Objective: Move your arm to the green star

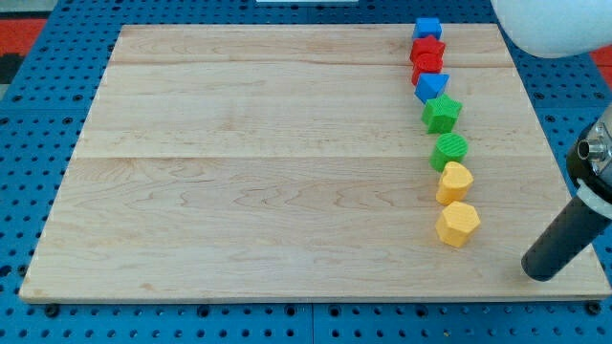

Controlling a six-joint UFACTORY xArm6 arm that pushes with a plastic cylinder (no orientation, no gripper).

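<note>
The green star (442,113) lies near the view's right edge of the wooden board (239,172), in a column of blocks. Above it are a blue block (431,87), two red blocks (427,50) (426,67) and a blue cube (426,28). Below it are a green round block (449,150), a yellow heart-like block (454,182) and a yellow hexagon (458,224). My tip (537,269) rests on the board at the view's lower right, to the right of and below the yellow hexagon, far below the green star.
The board sits on a blue pegboard surface (29,143). A white rounded object (555,24) shows at the view's top right. The arm's metal end (598,162) is at the right edge.
</note>
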